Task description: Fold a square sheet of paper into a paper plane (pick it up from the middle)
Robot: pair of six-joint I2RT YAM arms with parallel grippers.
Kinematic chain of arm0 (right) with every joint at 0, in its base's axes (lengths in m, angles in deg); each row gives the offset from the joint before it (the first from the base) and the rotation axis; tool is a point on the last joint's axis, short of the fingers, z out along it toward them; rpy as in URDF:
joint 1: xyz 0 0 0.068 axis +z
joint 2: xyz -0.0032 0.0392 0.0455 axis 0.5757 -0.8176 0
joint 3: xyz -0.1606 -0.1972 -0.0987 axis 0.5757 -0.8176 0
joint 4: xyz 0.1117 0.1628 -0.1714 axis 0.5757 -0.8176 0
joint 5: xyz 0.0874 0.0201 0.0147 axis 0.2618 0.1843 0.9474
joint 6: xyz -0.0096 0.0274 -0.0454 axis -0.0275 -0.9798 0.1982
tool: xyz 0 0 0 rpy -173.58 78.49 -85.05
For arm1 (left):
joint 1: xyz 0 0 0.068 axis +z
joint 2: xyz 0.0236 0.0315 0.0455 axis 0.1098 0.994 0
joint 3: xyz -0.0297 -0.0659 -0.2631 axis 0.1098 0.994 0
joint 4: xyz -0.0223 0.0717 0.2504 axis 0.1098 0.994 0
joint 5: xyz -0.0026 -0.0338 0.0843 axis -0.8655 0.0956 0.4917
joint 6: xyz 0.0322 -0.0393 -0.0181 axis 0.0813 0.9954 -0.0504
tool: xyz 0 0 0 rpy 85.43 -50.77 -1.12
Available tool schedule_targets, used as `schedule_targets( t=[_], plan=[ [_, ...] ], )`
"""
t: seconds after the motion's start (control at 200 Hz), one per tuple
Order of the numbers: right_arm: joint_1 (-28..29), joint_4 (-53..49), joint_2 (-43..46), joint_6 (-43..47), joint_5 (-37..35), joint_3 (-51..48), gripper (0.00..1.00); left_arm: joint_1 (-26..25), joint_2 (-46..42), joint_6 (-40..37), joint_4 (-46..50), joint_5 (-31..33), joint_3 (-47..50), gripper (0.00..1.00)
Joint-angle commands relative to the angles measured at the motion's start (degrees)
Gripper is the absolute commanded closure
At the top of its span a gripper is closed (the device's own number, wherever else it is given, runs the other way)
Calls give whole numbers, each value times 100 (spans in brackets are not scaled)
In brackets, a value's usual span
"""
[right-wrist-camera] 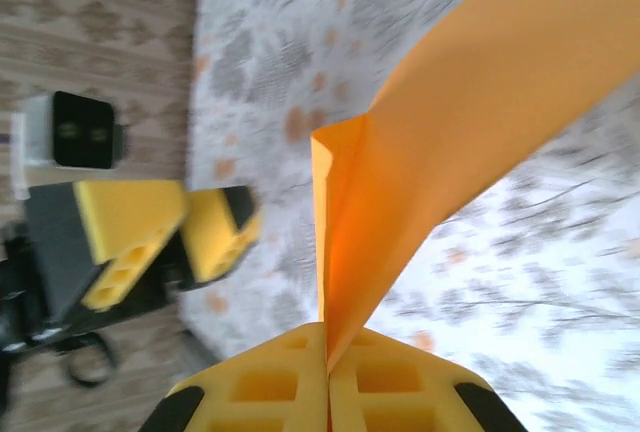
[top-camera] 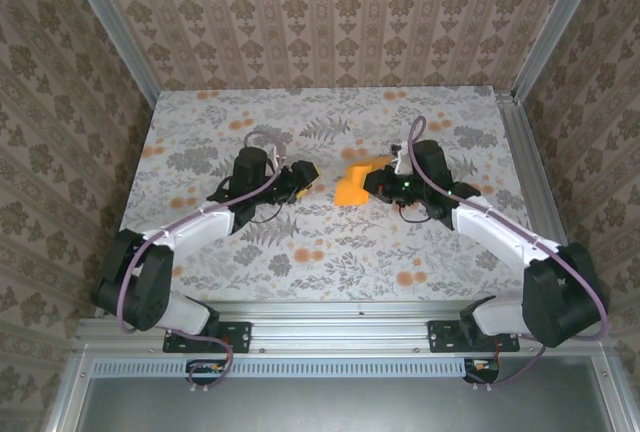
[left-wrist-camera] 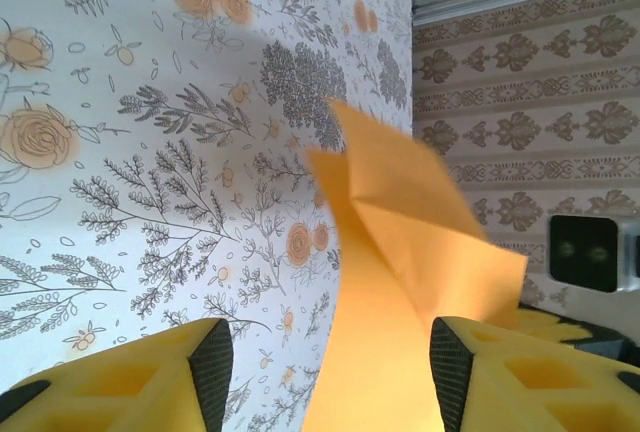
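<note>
Pinching the orange paper (right-wrist-camera: 450, 122), right pincer (right-wrist-camera: 327, 352) is closed; left pincer (left-wrist-camera: 330, 372) stands open.

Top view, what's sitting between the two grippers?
The paper, partly folded, sits between the left gripper and the right gripper in the top view. The right wrist view shows the right gripper shut on it.

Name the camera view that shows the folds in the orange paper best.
Left wrist: the orange paper stands close up, its creases and overlapping flaps clear. Right wrist shows it nearly edge-on, pinched in the shut right tool, with few creases showing. Top external shows it small between the arms.
</note>
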Motion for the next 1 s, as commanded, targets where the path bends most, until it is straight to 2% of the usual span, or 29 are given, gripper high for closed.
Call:
schedule_targets(
  t=[0.0, 0.105, 0.155, 0.24, 0.315, 0.43, 0.57, 0.685, 0.815, 0.995],
  plan=[
    [25, -2922, 97, 1752, -1924, 528, 92, 152, -261, -582, 726, -130, -269, 39],
    [305, -3827, -104, 2210, -3470, 1054, 94, 254, -290, -737, 975, -280, -382, 37],
    [547, -4289, -328, 2339, -4367, 1361, 94, 256, -288, -834, 1110, -337, -445, 36],
    [892, -4813, -903, 2406, -5414, 1784, 94, 475, -288, -1023, 1385, -442, -606, 33],
    [1182, -5040, -1262, 2348, -5922, 2039, 93, 542, -270, -1161, 1574, -552, -707, 32],
    [1578, -5270, -1901, 2248, -6262, 2434, 92, 687, -322, -1300, 1821, -655, -740, 31],
    [1957, -5333, -2726, 2089, -5931, 2829, 87, 860, -501, -1632, 2363, -665, -766, 30],
    [2171, -4904, -3152, 2022, -5022, 2912, 82, 1085, -718, -1798, 2707, -691, -652, 28],
    [2236, -4116, -3232, 1808, -3805, 2752, 74, 1288, -926, -1870, 2831, -906, -446, 28],
    [2154, -3171, -3131, 1523, -2695, 2496, 60, 1334, -991, -1877, 2798, -1084, -253, 27]
  ],
)
